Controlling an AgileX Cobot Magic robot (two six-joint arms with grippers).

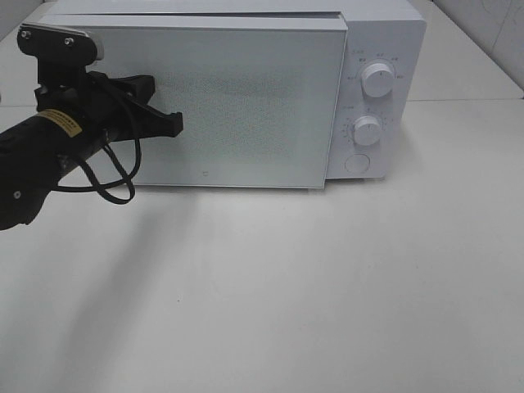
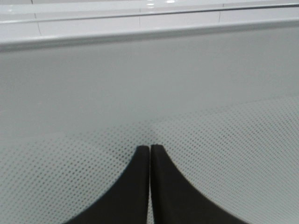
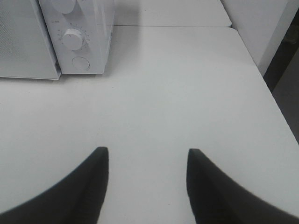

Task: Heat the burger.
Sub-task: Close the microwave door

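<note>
A white microwave (image 1: 246, 49) stands at the 12 o'clock end of the pale worktop (image 1: 286, 286), its front facing 6 o'clock. Its wide door (image 1: 262, 155) with the dotted mesh window covers the whole opening, so the inside is hidden. The burger shows in none of the views, and the pictures do not tell where it is.

The left arm (image 1: 41, 155) reaches in from 9 o'clock, with a black cable (image 1: 115, 184) looping under it. The left fingers (image 1: 164, 123) are pressed together with nothing between them. Their tips point toward 12 o'clock at the door's mesh, near its 9 o'clock edge. In the left wrist view the left fingers (image 2: 140, 186) show as two dark blades, side by side, with the tips right up against the dotted pattern. Whether they actually touch the door cannot be told.

On the microwave's control panel, at the 3 o'clock side of the door, sit an upper knob (image 1: 377, 79), a lower knob (image 1: 368, 129) and a round button (image 1: 358, 163) below them.

The right arm is out of the high view. Its wrist camera shows the right fingers (image 3: 93, 186) standing apart over bare worktop, holding nothing. They are well away from the microwave, and the panel's lower knob (image 3: 73, 39) and round button (image 3: 80, 62) lie ahead of them.
</note>
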